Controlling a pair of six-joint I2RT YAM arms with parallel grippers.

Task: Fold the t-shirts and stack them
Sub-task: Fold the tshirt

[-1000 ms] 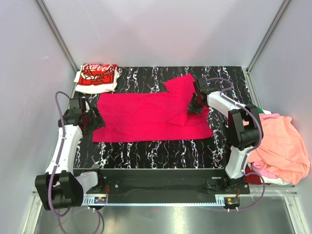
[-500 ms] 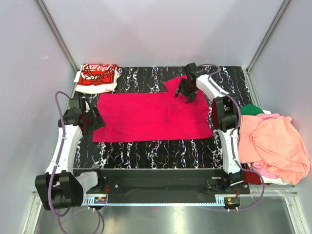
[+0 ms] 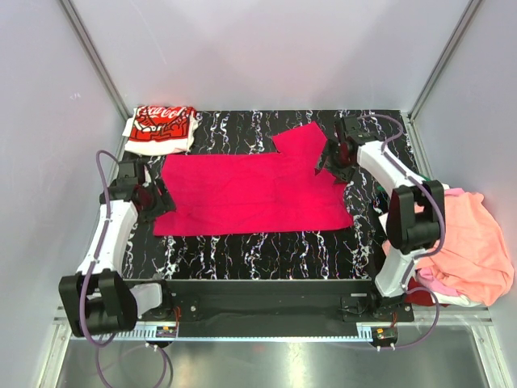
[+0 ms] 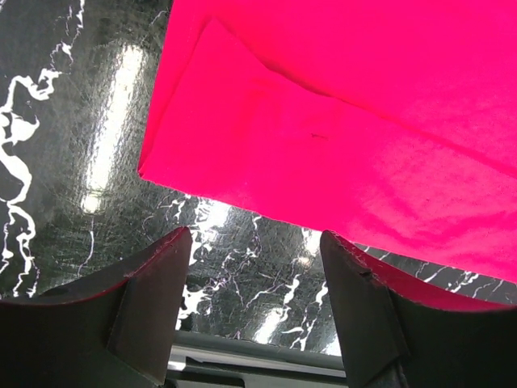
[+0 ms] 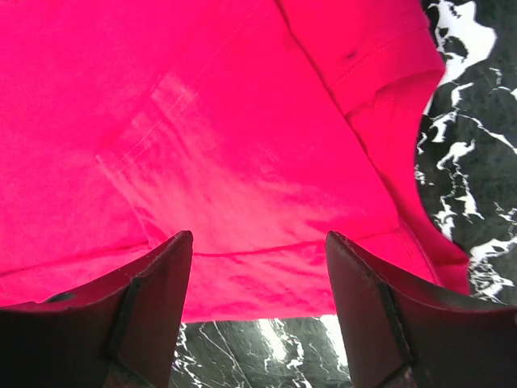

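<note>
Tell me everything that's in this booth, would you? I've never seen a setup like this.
table: one, black with white marbling, centre
crimson-pink t-shirt: one, spread flat on the table, partly folded
white t-shirt: one, red print, folded, far left corner
heap of t-shirts: number unclear, salmon-orange on top, pink beneath, off the table's right edge
left arm: one, white and black, left side
right arm: one, white and black, right side
left end effector: one, black, open, by the crimson shirt's left corner
right end effector: one, black, open, over the shirt's right end
</note>
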